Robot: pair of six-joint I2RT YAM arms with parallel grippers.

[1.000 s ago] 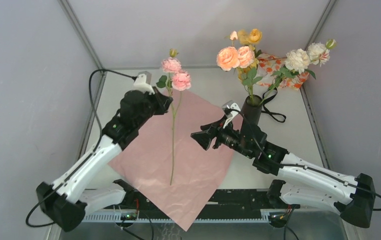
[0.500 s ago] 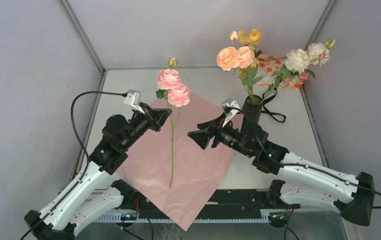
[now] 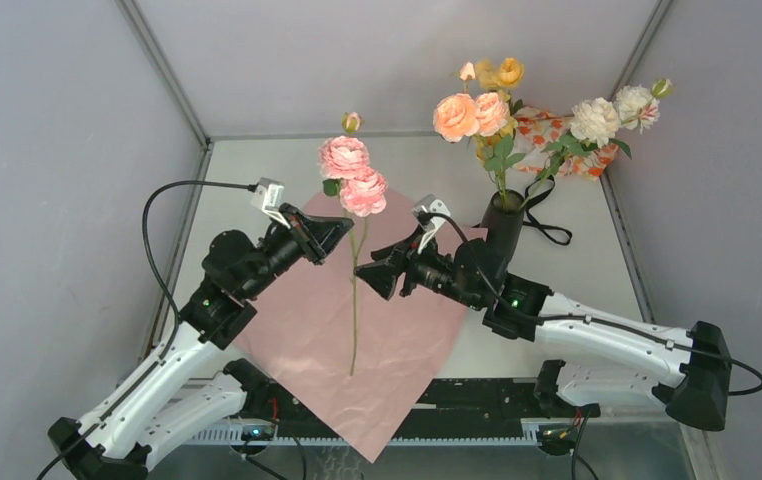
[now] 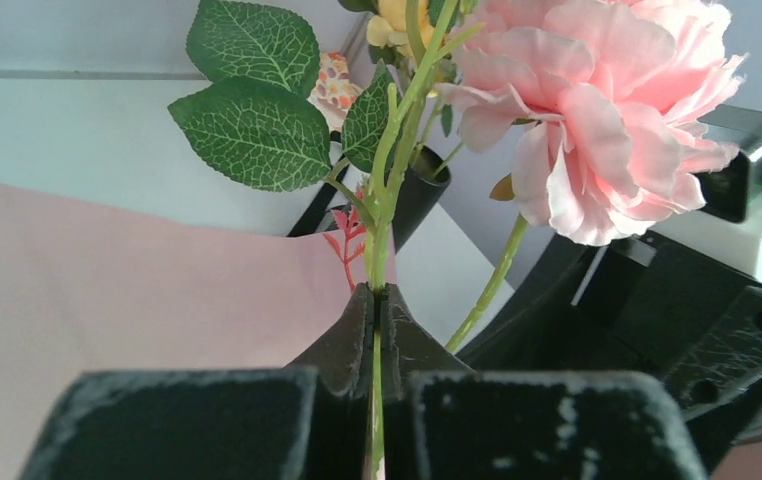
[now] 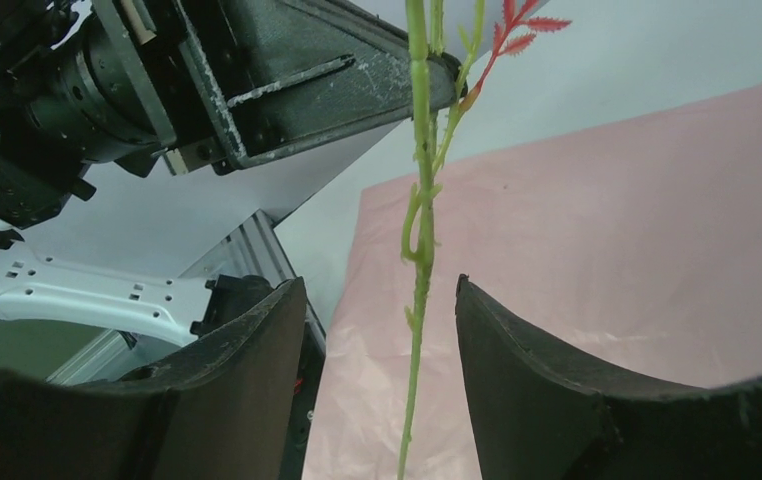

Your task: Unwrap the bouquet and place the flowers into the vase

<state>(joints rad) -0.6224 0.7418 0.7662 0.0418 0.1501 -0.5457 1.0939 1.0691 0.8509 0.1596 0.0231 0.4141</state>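
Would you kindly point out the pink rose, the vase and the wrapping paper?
pink rose [image 3: 343,157], top external view, upper bloom.
vase [image 3: 505,218], top external view, black wall.
wrapping paper [image 3: 297,330], top external view, bare left part.

Thin paper, matt, faintly creased: pink sheet [image 3: 377,330], lower centre of top view.
Fabric-like petals, matt, soft-edged: pink rose [image 4: 597,110], upper right of left wrist view.
Cloth-like, matt, finely veined: leaves [image 4: 252,120].
Green plastic, smooth, slight sheen, small moulded nubs: stem [image 5: 420,200].
Black plastic, matt, grainy, edges scuffed pale: left gripper [image 4: 375,310], right gripper [image 5: 377,290].
Matt black, material unclear: vase [image 3: 503,222].
Printed cloth: bundle [image 3: 540,127], upper right.
White plastic, smooth, semi-gloss: arm shells [image 3: 167,355].
Pale, smooth, matt: table [image 3: 577,270].
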